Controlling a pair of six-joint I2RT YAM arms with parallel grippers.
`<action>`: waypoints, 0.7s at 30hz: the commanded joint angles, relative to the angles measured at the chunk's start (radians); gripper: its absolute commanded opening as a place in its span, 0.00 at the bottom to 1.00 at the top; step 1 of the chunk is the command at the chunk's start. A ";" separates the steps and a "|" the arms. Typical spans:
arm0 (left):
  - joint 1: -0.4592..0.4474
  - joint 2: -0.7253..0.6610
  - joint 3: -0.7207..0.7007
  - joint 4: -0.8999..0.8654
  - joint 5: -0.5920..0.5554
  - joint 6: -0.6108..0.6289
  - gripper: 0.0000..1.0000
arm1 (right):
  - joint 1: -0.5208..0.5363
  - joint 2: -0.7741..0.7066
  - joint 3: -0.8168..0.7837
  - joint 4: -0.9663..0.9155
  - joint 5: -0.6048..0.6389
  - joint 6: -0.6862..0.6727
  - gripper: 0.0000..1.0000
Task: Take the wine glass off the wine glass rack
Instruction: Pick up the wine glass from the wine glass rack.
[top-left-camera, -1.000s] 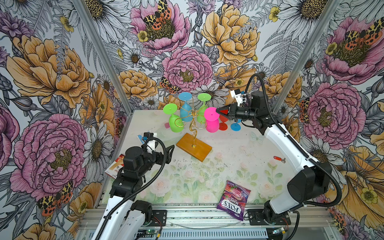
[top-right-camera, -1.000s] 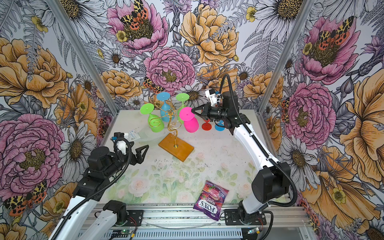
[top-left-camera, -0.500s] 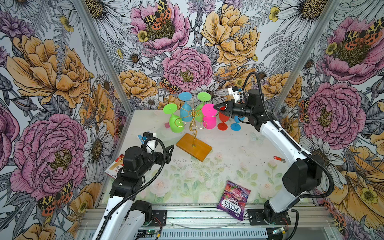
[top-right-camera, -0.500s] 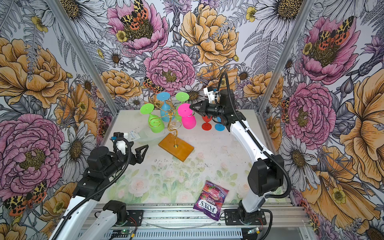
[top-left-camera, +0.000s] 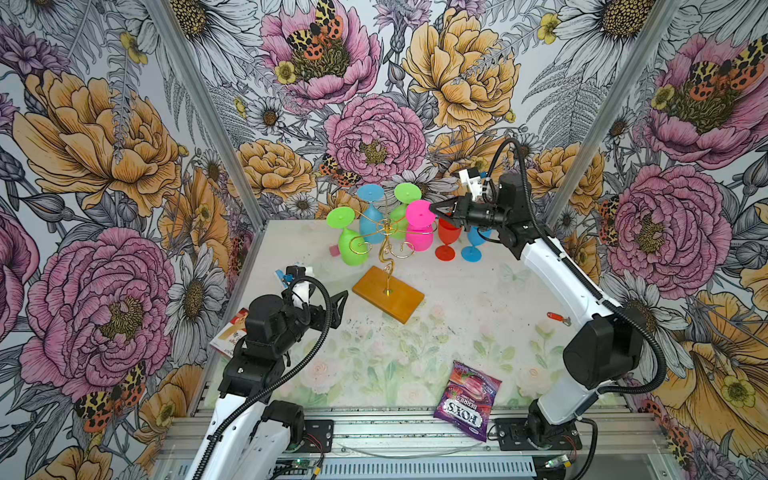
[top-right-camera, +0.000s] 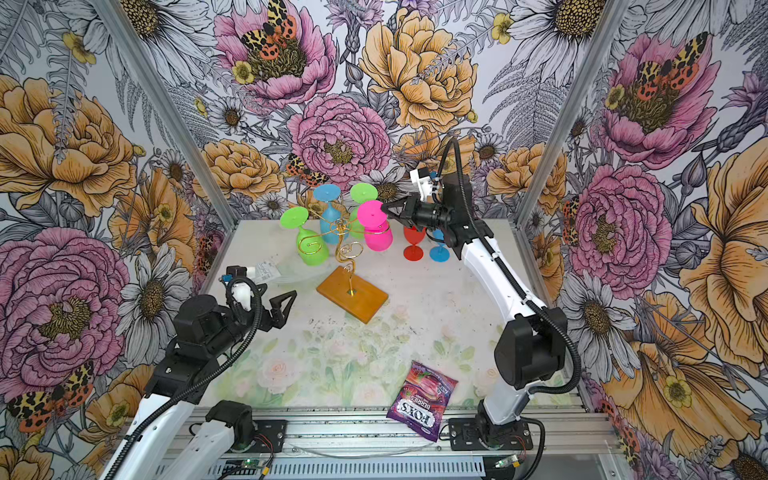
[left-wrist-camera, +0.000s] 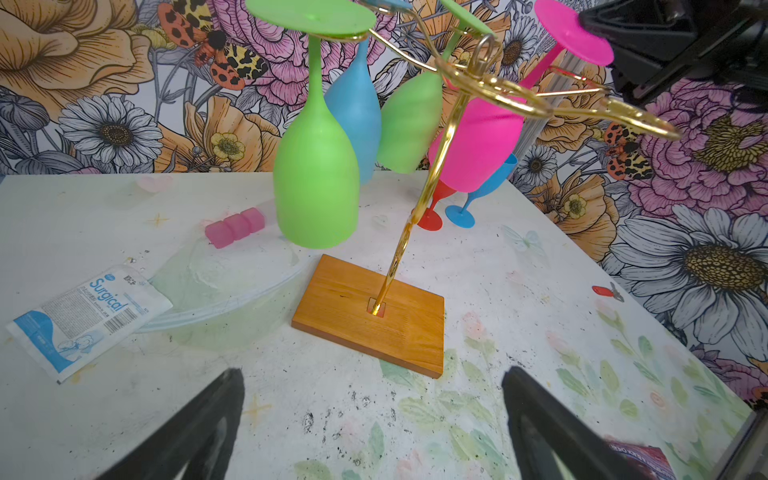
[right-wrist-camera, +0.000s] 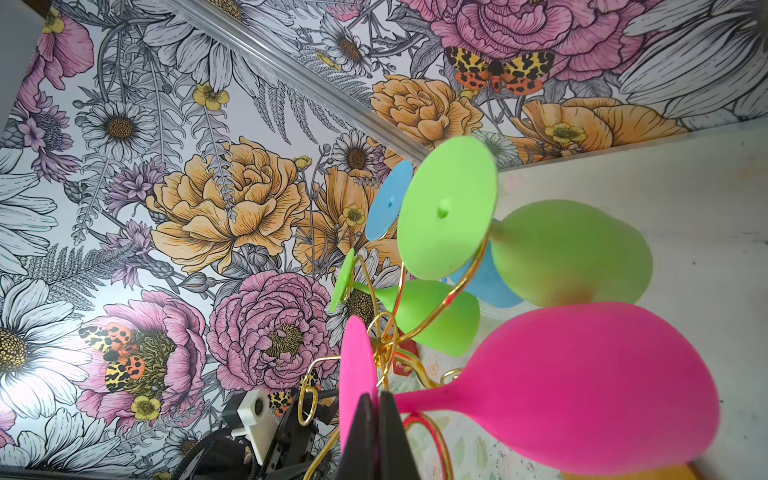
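Right pincer (top-left-camera: 433, 209) is pressed together, its tips against the foot rim of the pink wine glass (top-left-camera: 419, 237); left pincer (left-wrist-camera: 372, 376) is spread above the near-left worktop (top-left-camera: 478, 299). Four glasses hang upside down on the wine glass rack (top-left-camera: 399, 299) at the far middle: the pink one, two green glasses (top-left-camera: 352, 249) and one blue hanging glass (top-left-camera: 371, 224). Just right stand one red glass (top-left-camera: 448, 237) and one blue standing glass (top-left-camera: 471, 253). The worktop is white with faint flowers, walled by floral wallpaper (top-left-camera: 374, 137). One purple bag (top-left-camera: 467, 399) reads "FOX'S BERRIES"; one white packet (left-wrist-camera: 89, 316) reads "Surgical".
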 joint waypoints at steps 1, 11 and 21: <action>0.012 -0.007 -0.010 0.024 0.019 -0.014 0.98 | -0.032 -0.019 -0.012 0.034 -0.004 0.004 0.00; 0.013 -0.005 -0.009 0.027 0.018 -0.020 0.98 | -0.065 -0.047 -0.050 0.041 -0.001 0.002 0.00; 0.013 0.024 0.003 0.069 0.139 -0.153 0.98 | -0.118 -0.161 -0.157 0.041 -0.016 -0.041 0.00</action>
